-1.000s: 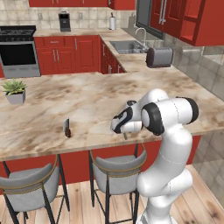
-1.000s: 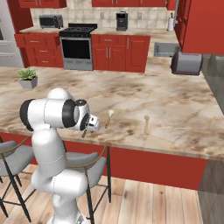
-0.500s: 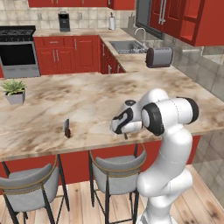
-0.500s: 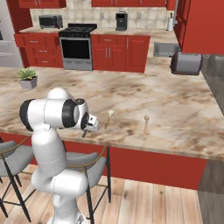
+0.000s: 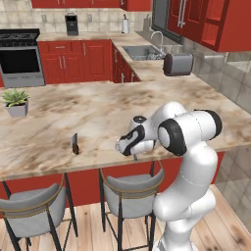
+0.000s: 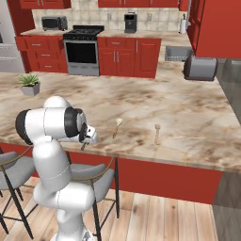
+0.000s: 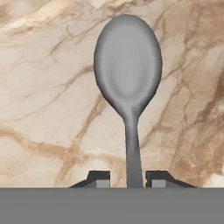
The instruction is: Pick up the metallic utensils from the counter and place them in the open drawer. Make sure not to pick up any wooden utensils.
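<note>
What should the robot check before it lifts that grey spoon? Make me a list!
1. Right utensil: the grey metal spoon, not wood: ok.
2. Spoon handle sits between the pincer fingertips: ok.
3. Fingertips pressing the handle firmly: cannot tell; small gaps show on both sides.
4. Pale wooden spoons lie apart on the marbled stone counter: ok.
5. Short grey-bladed knife remains on the counter, away from the pincer: ok.
6. Open drawer located: cannot tell.

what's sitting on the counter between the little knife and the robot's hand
Nothing: in the left base view the marbled counter is bare from the knife across to the hand.
</note>
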### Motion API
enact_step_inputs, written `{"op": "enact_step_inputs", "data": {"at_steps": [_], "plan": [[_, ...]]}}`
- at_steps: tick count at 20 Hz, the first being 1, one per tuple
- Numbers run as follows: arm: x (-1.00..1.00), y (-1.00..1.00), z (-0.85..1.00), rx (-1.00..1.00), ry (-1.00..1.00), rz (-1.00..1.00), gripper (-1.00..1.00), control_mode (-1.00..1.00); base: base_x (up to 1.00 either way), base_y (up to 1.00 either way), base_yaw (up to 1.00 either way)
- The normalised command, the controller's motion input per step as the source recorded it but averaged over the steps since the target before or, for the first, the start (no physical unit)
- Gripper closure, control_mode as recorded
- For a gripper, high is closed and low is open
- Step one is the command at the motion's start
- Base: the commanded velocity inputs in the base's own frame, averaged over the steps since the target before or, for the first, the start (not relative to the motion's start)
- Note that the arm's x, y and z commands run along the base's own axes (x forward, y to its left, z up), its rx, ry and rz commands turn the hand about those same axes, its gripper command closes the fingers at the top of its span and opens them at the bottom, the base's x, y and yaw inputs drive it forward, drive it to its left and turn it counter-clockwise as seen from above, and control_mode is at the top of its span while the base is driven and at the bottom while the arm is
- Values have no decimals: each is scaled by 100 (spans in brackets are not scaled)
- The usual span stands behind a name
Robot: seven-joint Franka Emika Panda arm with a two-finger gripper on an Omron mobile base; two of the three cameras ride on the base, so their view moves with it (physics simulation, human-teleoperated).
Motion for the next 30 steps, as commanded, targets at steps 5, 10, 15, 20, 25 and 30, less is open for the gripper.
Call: {"op": "enact_step_inputs", "data": {"at_steps": [5, 10, 15, 20, 25, 30], "plan": [[0, 0, -42, 1, -1, 0, 100, -100, 0, 0, 0], [0, -2, 4, 0, 0, 0, 100, -100, 0, 0, 0], [-18, -3, 62, -3, 0, -1, 100, -100, 0, 0, 0], [-25, -16, 91, -3, 0, 0, 100, -100, 0, 0, 0], [-28, -43, 66, 0, 0, 0, 100, -100, 0, 0, 0], [-35, -34, 60, 0, 0, 0, 100, -100, 0, 0, 0]]}}
